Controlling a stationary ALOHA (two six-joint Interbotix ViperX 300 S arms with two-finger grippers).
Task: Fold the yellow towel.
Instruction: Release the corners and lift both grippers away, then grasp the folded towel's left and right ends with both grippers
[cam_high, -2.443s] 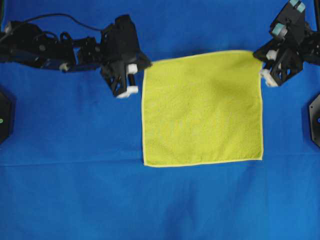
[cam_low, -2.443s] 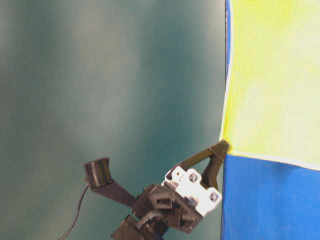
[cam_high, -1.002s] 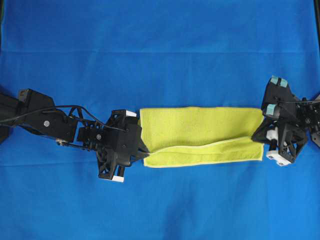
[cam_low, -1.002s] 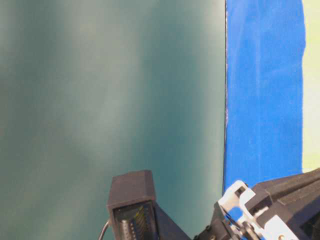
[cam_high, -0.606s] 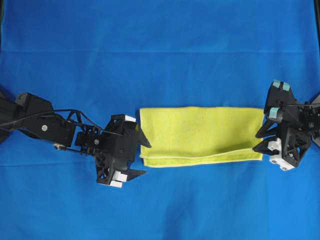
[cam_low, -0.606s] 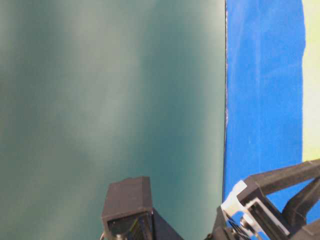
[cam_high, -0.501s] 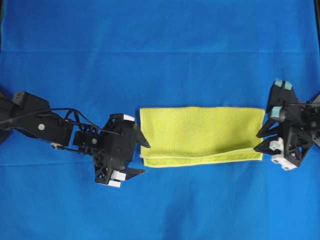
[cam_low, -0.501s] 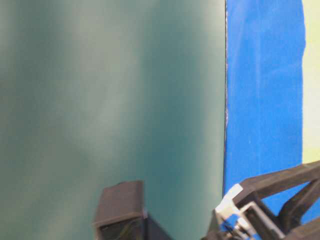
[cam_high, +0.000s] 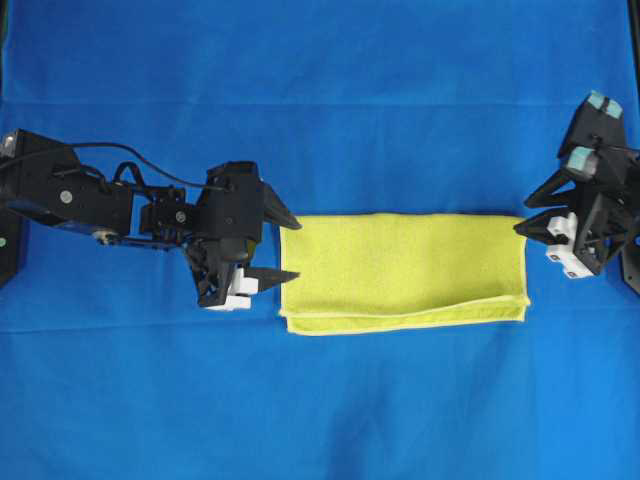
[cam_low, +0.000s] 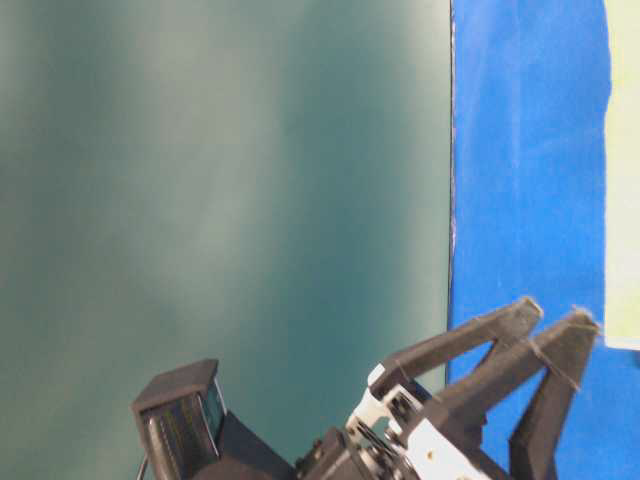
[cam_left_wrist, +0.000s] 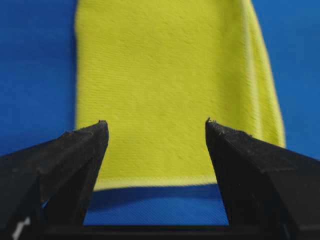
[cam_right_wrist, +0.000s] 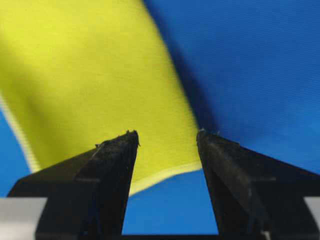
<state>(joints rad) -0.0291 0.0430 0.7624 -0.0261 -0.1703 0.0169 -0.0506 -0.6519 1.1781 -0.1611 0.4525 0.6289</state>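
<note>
One folded yellow towel (cam_high: 403, 272), two spread pincers (cam_high: 289, 250).

A blue table cloth (cam_high: 330, 410) covers the whole table. The yellow towel (cam_high: 400, 270) lies flat on the cloth, a bit right of its middle. The towel is folded into a long strip, two layers showing along its near edge.

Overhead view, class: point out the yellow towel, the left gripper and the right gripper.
yellow towel (cam_high: 400, 265): overhead view, middle of its folded top layer.
left gripper (cam_high: 289, 250): overhead view, midway between its open fingertips.
right gripper (cam_high: 521, 220): overhead view, midway between its open fingertips.
</note>
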